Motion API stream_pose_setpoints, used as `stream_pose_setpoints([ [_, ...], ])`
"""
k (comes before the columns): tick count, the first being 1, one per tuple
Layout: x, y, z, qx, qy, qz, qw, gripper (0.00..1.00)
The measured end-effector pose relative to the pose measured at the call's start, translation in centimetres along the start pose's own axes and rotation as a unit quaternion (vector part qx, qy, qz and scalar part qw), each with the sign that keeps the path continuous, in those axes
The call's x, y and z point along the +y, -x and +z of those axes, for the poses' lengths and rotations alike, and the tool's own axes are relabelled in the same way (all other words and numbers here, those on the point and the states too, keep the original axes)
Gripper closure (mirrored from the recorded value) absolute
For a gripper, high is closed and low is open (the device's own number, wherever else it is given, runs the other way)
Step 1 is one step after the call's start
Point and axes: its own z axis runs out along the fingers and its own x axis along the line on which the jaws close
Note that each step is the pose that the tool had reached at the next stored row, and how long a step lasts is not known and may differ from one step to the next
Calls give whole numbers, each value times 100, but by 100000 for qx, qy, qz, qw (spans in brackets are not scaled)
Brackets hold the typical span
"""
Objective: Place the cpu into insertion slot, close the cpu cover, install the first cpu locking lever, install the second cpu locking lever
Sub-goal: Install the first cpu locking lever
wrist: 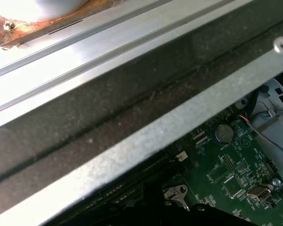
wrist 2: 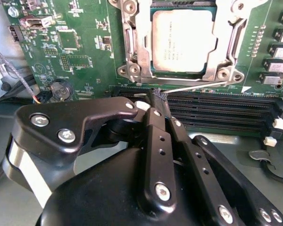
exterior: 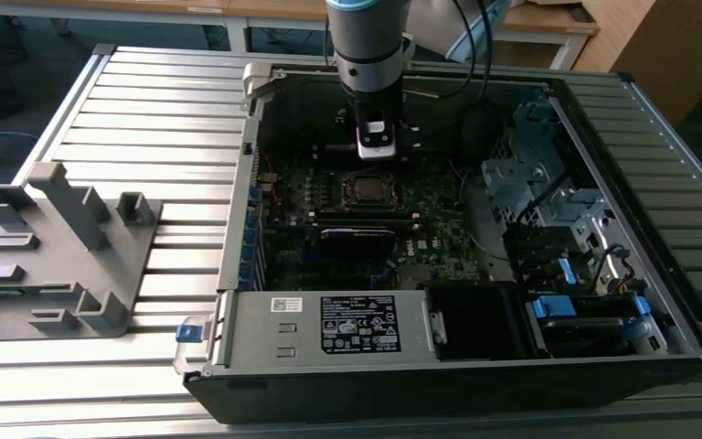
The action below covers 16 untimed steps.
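Observation:
In the exterior view my gripper (exterior: pixel 376 155) hangs inside the open computer case (exterior: pixel 241 229), just behind the insertion slot (exterior: pixel 365 187) on the dark green motherboard. The second wrist view shows the cpu (wrist 2: pixel 181 40) lying flat in the insertion slot (wrist 2: pixel 153 70), its silver top showing. The cpu cover (wrist 2: pixel 132 47) lies down around the chip. A thin wire locking lever (wrist 2: pixel 198 86) runs along the socket's edge. The gripper (wrist 2: pixel 159 96) is shut, its tips meeting the lever's free end; whether they pinch it I cannot tell.
Black memory slots (wrist 2: pixel 217 110) run beside the socket under the fingers. A coin cell (wrist: pixel 222 133) and the case's metal rim (wrist: pixel 146 136) are close by. A power supply (exterior: pixel 326 325), drive cages (exterior: pixel 547 192) and a grey fixture (exterior: pixel 52 247) on the slatted table surround the work.

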Motion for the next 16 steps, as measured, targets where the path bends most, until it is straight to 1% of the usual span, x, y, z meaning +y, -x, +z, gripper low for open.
stream_pose_setpoints([
  [11, 19, -11, 11, -12, -4, -5, 100000, 90],
  [13, 15, -13, 25, -133, -222, -46, 100000, 90],
  [16, 10, -14, 49, -443, -736, -180, 99996, 90],
])
